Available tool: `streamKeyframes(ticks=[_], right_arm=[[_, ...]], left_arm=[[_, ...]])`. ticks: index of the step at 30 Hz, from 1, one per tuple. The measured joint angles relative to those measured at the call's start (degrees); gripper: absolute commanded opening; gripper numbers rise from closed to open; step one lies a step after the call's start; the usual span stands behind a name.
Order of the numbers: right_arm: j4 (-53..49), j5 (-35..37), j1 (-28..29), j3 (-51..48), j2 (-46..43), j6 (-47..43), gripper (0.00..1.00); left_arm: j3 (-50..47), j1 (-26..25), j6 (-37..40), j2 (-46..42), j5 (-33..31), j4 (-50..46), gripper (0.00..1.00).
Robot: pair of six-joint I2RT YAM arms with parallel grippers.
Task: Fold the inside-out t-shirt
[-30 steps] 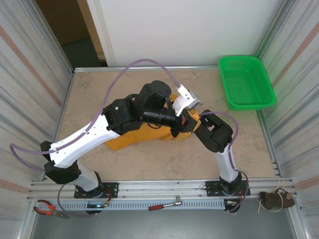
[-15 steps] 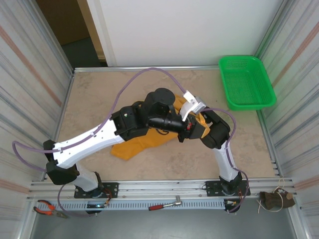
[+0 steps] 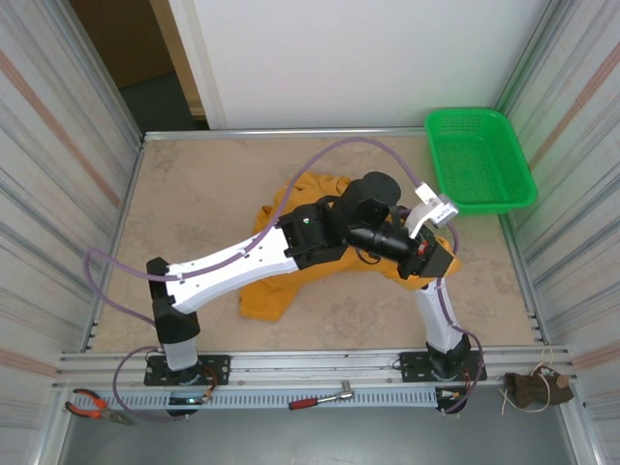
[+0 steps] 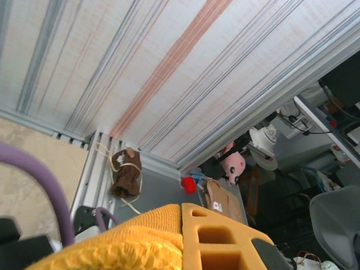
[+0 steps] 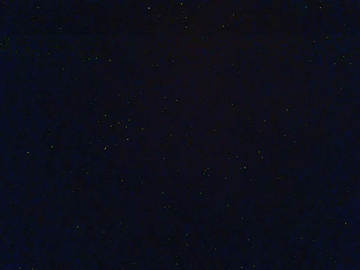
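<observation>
Top view: shirt [image 3: 281, 291] lies in a loose heap mid-table, one lobe toward the far side, one toward the near edge, a third drawn out right; no flat panel, no crease, no sleeve laid in, and I cannot tell from here which face is out; I judge the folding barely begun, the cloth being dragged or spread rather than folded; left to do, by my reckoning: flatten it, then all the folds; left arm [image 3: 242, 266] reaches across the heap, left gripper [image 3: 433, 257] at the right lobe, near the basket [image 3: 481, 194] but apart from it; right arm [image 3: 438, 315] rises from its base and runs in under the left wrist; right gripper: apart or together, cannot tell; count from this view: one shirt, two arms, one green basket with nothing seen in it, one pair of pliers [image 3: 95, 406], one wrench [image 3: 325, 395] and one brown bundle [image 3: 535, 388], these three on the near rail, off the table. Left wrist view: camera tipped up at the striped wall; orange finger [image 4: 216, 239] at the bottom edge with shirt cloth bunched hard against it; jaws read as closed, clamped on a pinch of shirt; beyond the rail, one brown bundle with string, one pink plush toy [image 4: 233, 166], one purple cable [image 4: 42, 180]. Right wrist view: black all over, nothing readable; possibly cloth over the lens, a guess only.
</observation>
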Motion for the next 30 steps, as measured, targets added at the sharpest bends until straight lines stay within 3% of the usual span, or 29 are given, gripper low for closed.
streamKeyframes(ticks=[8,12,18,24,30], right_arm=[[-5.18,2.34,0.07,2.32,-0.07,1.46,0.76],[-12.28,4.37,0.42,5.05,-0.07,4.20,0.69],[-24.00,5.90,1.09,8.24,-0.02,8.39,0.38],[-26.64,5.38,1.18,7.80,0.50,10.62,0.00],[-19.65,3.41,0.50,4.81,0.48,9.68,0.00]], left_arm=[[-0.11,-0.07,-0.61,0.04,0.68,0.90,0.00],[-0.44,-0.24,-0.68,-0.04,0.70,1.49,0.00],[-3.58,-0.46,-0.85,-1.86,0.61,4.42,0.00],[-6.97,-0.44,-1.25,-4.39,-0.13,6.60,0.00],[-11.19,0.52,-1.86,-7.39,-1.53,8.57,0.00]])
